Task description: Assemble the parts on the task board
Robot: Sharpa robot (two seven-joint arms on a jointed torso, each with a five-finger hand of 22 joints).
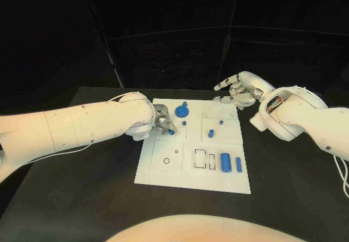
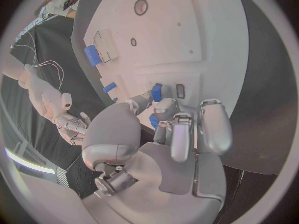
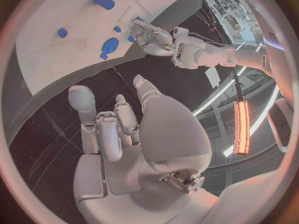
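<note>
Left hand (image 1: 161, 122), we see from the head view, pinches a small blue part (image 1: 171, 131) over the task board (image 1: 190, 174)'s left side, the left wrist view shows it upright beside a slot, while the right hand (image 3: 134, 129) hangs empty, fingers apart.

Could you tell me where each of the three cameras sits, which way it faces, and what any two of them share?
Head view: on the robot's head, looking down at the task board; both arms, left hand, right hand.
Left wrist view: behind the left hand, facing the board and a small blue part.
Right wrist view: behind the right hand, off the board's edge.
Shared: the blue gear-like part in head and right wrist views.
</note>
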